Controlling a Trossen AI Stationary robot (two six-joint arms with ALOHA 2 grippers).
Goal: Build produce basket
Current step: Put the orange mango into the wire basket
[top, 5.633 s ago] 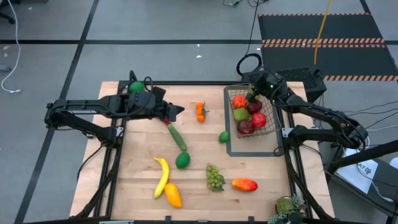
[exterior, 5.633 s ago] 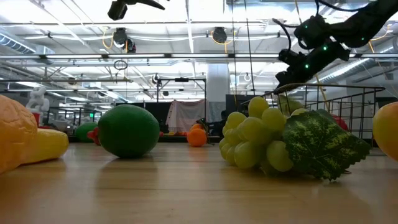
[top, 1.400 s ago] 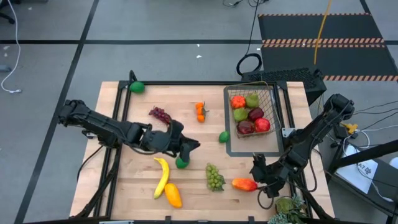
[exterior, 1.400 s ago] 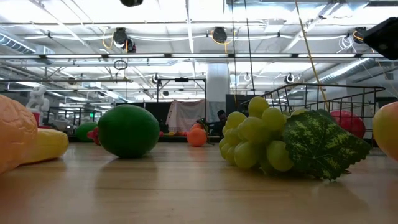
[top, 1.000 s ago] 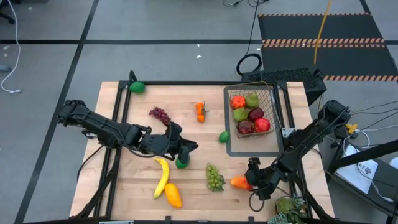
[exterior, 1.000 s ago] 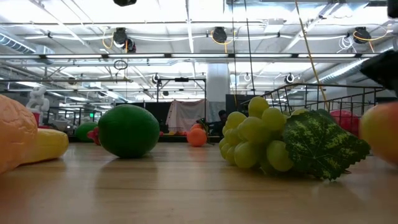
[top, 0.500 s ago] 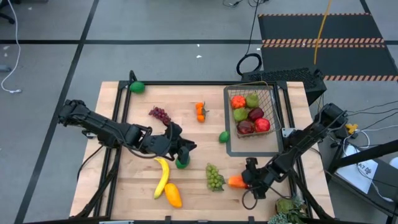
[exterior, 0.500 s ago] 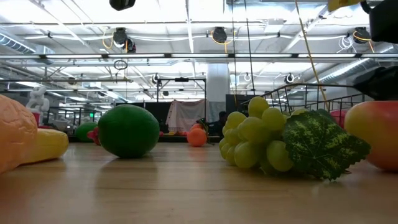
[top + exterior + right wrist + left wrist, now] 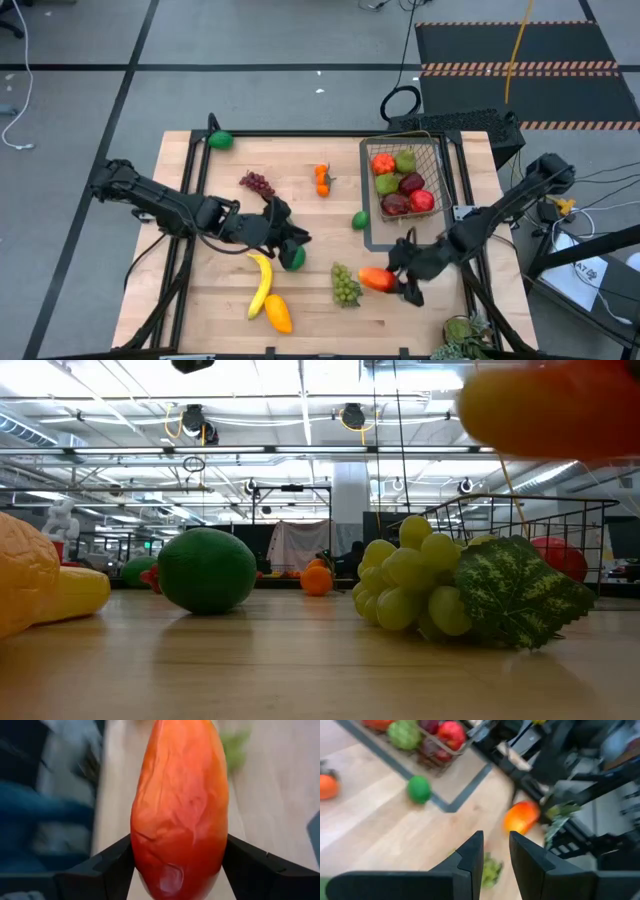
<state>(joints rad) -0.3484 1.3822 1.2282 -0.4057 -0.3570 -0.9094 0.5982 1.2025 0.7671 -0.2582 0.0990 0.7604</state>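
Lifted off the tabletop (image 9: pixel 200 300) and squeezed between the right gripper (image 9: pixel 398 281) fingers, the mango (image 9: pixel 376 279) just below the basket (image 9: pixel 407 185), likely headed inside; left gripper (image 9: pixel 287 247) fingers almost together, holding nothing, above the lime (image 9: pixel 294 258).

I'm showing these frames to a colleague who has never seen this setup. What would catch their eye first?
Probably the red-orange mango clamped between the right gripper fingers, lifted off the table near its front right, beside the green grapes. Next, the wire basket at the far right, already holding red, green and orange fruit. The left gripper hovers mid-table by a green fruit.
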